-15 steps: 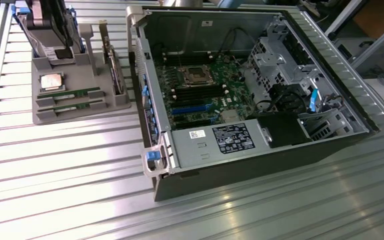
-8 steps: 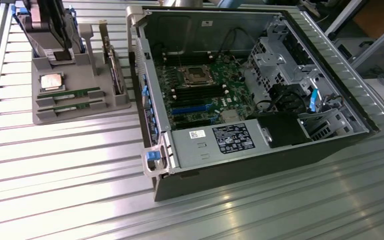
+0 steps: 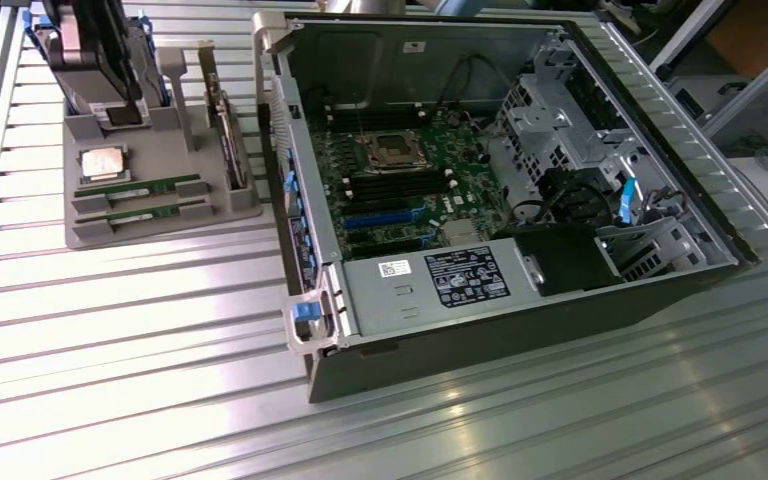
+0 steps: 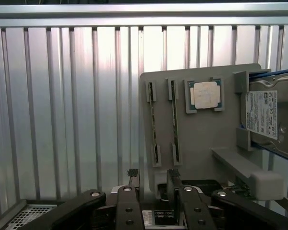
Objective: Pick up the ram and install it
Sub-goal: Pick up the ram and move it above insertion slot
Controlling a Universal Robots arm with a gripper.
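The pincer (image 4: pixel 152 175) hangs wide and empty near the ram (image 4: pixel 153 125); a skewed approach could snag the second stick (image 4: pixel 174 120) just beside it.

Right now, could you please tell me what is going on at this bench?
The robot's gripper, fingers open and empty, is pointed at a gray holder. Two ram sticks lie in its slots, beside a processor chip and a hard drive. The open computer case stands next to the holder; no ram is picked up yet.
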